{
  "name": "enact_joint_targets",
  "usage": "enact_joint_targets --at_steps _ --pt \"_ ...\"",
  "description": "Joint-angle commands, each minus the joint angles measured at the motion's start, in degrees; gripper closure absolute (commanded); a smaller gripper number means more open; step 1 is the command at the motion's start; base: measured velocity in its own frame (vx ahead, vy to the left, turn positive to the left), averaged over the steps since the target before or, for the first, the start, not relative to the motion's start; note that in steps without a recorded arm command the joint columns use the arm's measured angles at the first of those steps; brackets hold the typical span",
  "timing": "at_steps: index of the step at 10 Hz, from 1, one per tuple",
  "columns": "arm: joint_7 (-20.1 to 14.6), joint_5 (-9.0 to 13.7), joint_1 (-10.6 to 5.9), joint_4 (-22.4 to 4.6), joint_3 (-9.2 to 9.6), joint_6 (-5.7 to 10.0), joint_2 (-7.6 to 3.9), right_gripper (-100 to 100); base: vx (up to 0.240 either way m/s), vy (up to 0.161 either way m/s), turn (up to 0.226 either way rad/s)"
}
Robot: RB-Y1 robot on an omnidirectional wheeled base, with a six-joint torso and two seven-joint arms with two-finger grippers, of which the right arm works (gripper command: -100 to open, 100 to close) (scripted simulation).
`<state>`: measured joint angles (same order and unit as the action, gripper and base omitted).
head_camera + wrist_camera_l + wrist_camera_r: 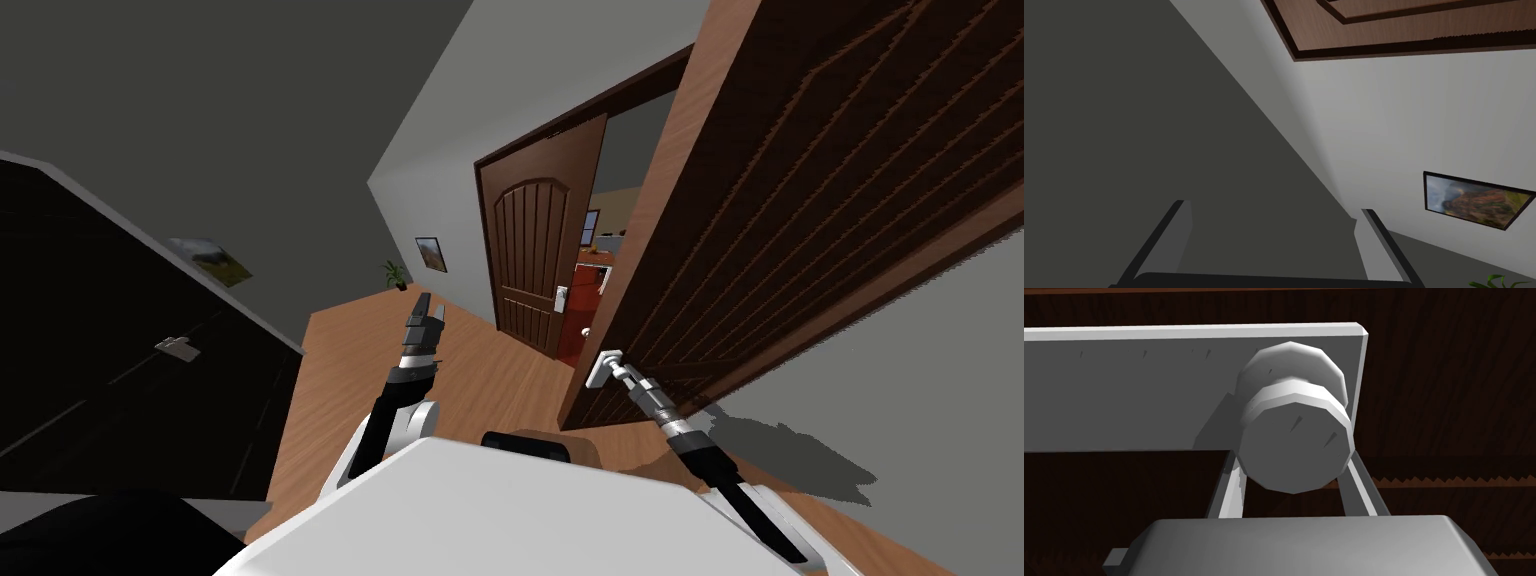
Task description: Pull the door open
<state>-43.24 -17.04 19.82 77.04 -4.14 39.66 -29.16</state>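
Near door [800,200]: dark brown, grooved, hard on the right, standing at an angle to the grey wall [930,400] behind it. Paler wood free edge [640,250] turned toward the hall. White plate [1134,388] beside that edge, round grey knob [1296,438] at the plate's end.

Right jaws: clamped on the knob, one finger [1229,495] pressed to each side, arm stretched straight out to it.

Left jaws: spread wide, nothing held, fingers [1174,240] well apart. Raised ahead over the wood floor [480,380], well apart from the free edge.

Room to move: strip of floor between left arm and free edge, running on to a second brown door [535,260], ajar, further down the hall. Black panel [120,330] with a pale handle close on the left. Framed picture [431,252] and small plant [396,273] by the far wall.
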Motion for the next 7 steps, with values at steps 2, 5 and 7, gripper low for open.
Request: enact_joint_targets --at_steps 2,5,7 --pt "-1.24 -0.51 1.30 -0.05 0.51 2.67 -0.86 100 -0.176 -0.083 0.108" --pt "-1.77 -0.73 1.42 -0.92 -0.13 3.90 -1.61 100 -0.145 -0.066 0.105" --pt "-2.46 -1.16 1.74 -1.63 -0.16 5.81 -2.18 100 -0.207 -0.124 0.146"
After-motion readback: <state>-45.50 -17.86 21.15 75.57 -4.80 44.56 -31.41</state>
